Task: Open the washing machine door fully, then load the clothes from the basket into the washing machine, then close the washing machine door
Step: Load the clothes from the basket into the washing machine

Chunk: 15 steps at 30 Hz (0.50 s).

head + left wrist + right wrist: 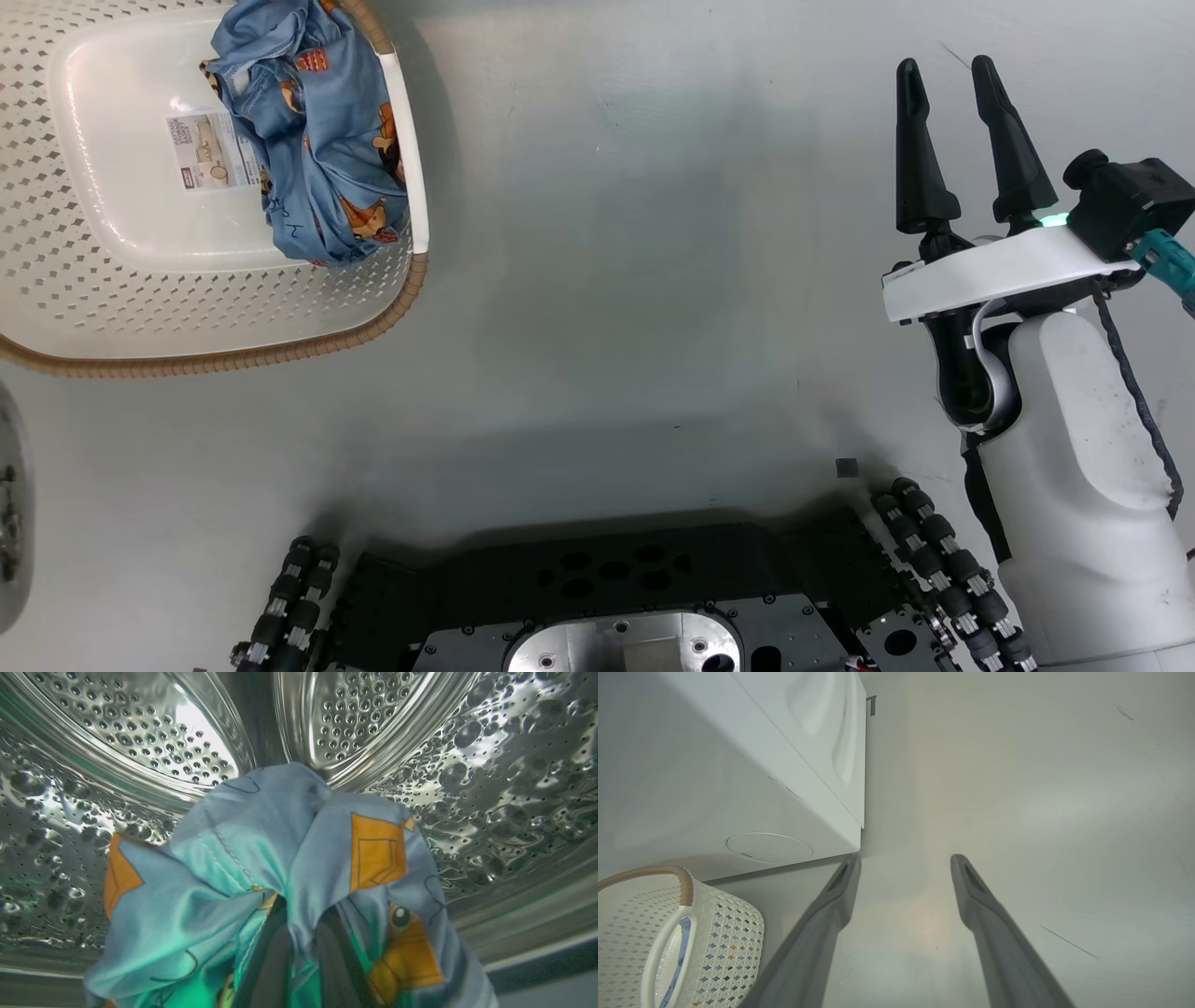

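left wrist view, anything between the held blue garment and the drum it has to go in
Nothing visible: the left pincer holds the light blue printed fabric garment already inside the perforated steel washer drum, open space ahead.

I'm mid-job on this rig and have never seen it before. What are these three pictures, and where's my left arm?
They come from three cameras. The head camera looks down at the grey floor: the robot's dark wheeled base at the bottom, the basket at upper left with blue clothes still in it, and the right gripper, open and holding nothing.

The right wrist camera looks along that gripper's own two fingers, spread over the floor, with the white washing machine and the basket beside them.

The left wrist camera sits inside the shiny perforated drum. The left gripper is shut on a blue printed garment, not yet let go.
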Motion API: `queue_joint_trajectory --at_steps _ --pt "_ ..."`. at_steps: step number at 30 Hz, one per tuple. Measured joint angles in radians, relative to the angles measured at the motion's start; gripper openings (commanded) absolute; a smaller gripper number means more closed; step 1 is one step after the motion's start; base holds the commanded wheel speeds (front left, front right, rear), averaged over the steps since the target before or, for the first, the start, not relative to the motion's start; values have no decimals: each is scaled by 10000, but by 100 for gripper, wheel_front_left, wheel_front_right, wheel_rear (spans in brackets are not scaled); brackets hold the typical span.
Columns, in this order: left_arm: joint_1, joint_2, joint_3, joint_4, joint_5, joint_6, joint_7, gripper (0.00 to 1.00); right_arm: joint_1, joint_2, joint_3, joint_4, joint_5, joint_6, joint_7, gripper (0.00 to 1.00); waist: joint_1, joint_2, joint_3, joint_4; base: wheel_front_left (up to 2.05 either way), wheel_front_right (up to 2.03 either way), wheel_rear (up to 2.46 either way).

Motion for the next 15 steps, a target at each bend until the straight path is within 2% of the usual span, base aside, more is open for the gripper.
queue_joint_trajectory --at_steps 7,15 --pt "-628 272 -169 -48 410 -56 -1239 0 -9 -2 86 -2 -2 0 0 100 0 0 99 1 0 0 0" --pt "-821 445 -362 343 512 -59 -1992 0 -11 0 167 0 -2 0 0 100 0 0 200 -51 0 0 0"
